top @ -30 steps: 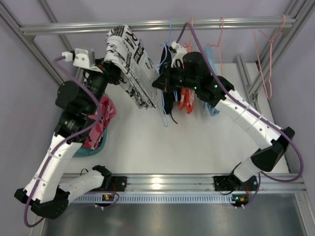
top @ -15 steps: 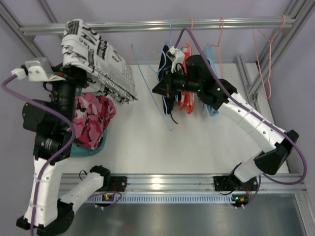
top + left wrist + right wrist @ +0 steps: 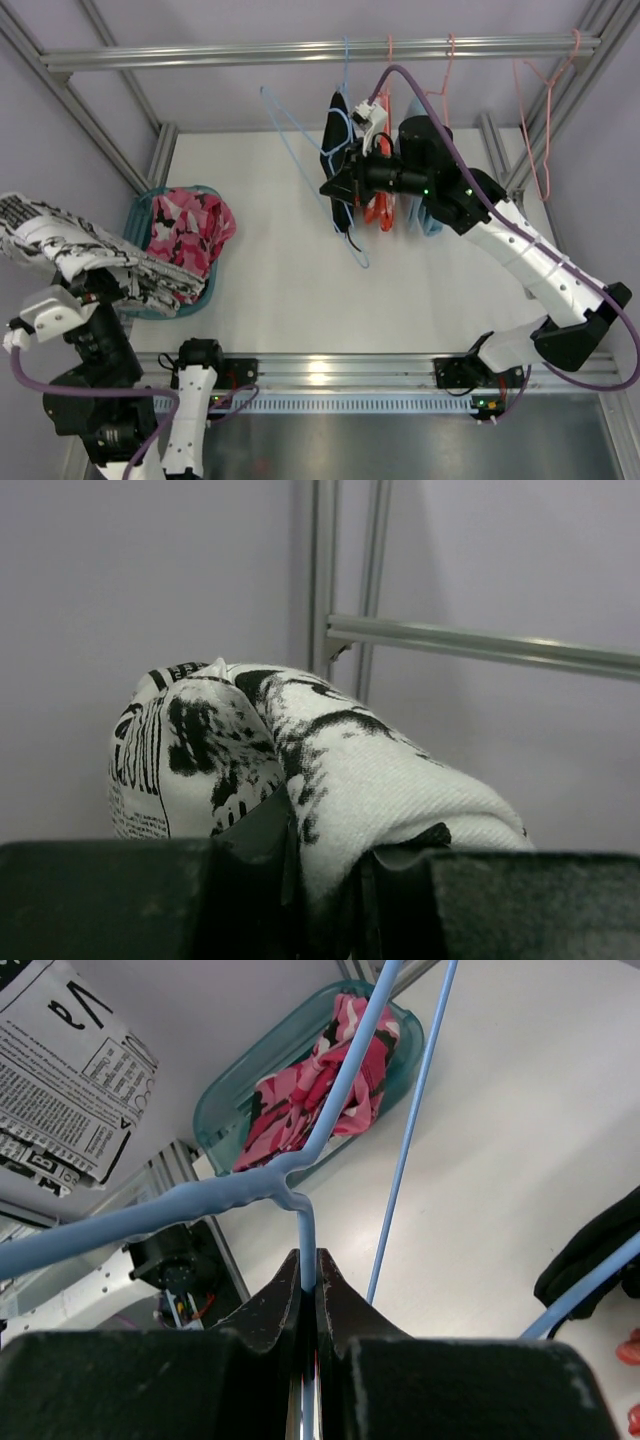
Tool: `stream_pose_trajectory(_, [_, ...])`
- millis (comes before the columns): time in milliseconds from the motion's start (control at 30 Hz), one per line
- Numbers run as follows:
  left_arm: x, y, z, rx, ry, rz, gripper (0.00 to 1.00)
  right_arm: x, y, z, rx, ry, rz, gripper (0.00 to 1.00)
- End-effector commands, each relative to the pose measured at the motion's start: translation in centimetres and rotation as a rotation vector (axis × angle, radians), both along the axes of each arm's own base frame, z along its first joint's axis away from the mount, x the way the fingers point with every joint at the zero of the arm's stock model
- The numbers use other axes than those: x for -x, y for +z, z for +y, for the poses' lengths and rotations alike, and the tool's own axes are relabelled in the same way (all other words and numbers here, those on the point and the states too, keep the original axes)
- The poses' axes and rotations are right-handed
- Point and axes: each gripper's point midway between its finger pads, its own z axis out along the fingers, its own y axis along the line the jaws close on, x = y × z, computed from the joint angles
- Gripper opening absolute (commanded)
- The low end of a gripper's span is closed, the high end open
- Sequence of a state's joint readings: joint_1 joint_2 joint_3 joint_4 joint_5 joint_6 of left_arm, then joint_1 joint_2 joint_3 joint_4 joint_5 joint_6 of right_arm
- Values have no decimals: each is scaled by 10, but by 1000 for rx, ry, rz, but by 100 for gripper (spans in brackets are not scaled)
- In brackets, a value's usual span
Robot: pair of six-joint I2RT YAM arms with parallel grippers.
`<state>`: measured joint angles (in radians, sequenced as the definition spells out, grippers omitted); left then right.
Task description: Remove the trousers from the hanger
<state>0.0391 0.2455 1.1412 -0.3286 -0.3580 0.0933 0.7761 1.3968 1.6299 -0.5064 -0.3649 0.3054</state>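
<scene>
Shows the white trousers [image 3: 70,255], densely black-printed, drawn fully off the blue hanger [image 3: 285,1182] and swung to the near left, far from their place by the rail [image 3: 320,50] a second ago. Held there in a bunched fold by the left gripper [image 3: 325,865], pressed tight onto the cloth in the left wrist view. Now overhanging the near-left edge of the teal basket [image 3: 135,215], above rather than inside it, beside the pink trousers [image 3: 185,235] already lying in that basket.

Leaves the blue hanger bare and tilted out toward the left below the rail. Secured by the right gripper [image 3: 308,1270], closed on the thin wire just below the hanger's shoulder junction.

Marks the removal step as done for this pair, judging from cloth and wire now well apart. Remaining, probably: lowering and release of the white trousers into the basket, then disposal of the empty hanger.

Also in view: dark garments [image 3: 338,150] and an orange-red item [image 3: 377,210] hanging by the right gripper over the bench [image 3: 270,290], too bunched to identify as trousers or not.
</scene>
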Motion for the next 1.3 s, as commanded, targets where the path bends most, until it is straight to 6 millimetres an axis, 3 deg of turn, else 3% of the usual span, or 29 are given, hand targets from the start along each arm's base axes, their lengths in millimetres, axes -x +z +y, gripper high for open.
stream_pose_trajectory(0, [14, -20, 15, -104, 137, 78, 0, 11, 15, -9, -12, 28, -79, 0])
stream_pose_trajectory(133, [22, -48, 22, -188, 211, 156, 0, 13, 13, -13, 2, 33, -99, 0])
stream_pose_trajectory(300, [8, -82, 31, -239, 266, 267, 0, 18, 12, -18, 14, 40, -114, 0])
stream_pose_trajectory(400, [-22, -113, 27, -302, 236, 367, 0, 20, 10, -22, 34, 39, -119, 0])
stream_pose_trajectory(467, [-52, -146, 25, -330, 207, 454, 0, 21, 12, -25, 41, 41, -130, 0])
stream_pose_trajectory(500, [-63, -146, 22, -358, 198, 437, 0, 24, 13, -28, 42, 40, -136, 0])
stream_pose_trajectory(533, [-85, -173, 21, -379, 175, 508, 0, 25, 15, -31, 49, 42, -154, 0])
stream_pose_trajectory(600, [-108, -175, 14, -441, 145, 474, 0, 28, 19, -39, 59, 31, -182, 0])
stream_pose_trajectory(667, [-142, -210, 11, -498, 116, 559, 0, 30, 27, -49, 78, 22, -246, 0])
stream_pose_trajectory(700, [-153, -203, 11, -511, 124, 520, 0, 30, 31, -53, 85, 18, -268, 0])
stream_pose_trajectory(733, [-173, -224, 14, -516, 118, 600, 0, 30, 36, -57, 93, 18, -296, 0])
stream_pose_trajectory(800, [-192, -226, 19, -497, 140, 611, 0, 33, 52, -69, 89, -4, -318, 0])
stream_pose_trajectory(833, [-209, -248, 24, -479, 144, 699, 0, 32, 56, -75, 109, -4, -363, 0])
stream_pose_trajectory(1000, [-257, -266, 23, -367, 55, 763, 2, 47, 83, -105, 100, -30, -417, 0])
stream_pose_trajectory(1067, [-266, -274, 18, -352, 13, 778, 10, 52, 92, -114, 84, -38, -424, 0])
stream_pose_trajectory(1133, [-273, -283, 15, -332, -18, 811, 33, 59, 96, -129, 79, -52, -423, 0])
stream_pose_trajectory(1267, [-268, -311, -2, -298, -139, 923, 65, 78, 100, -157, 90, -88, -445, 0])
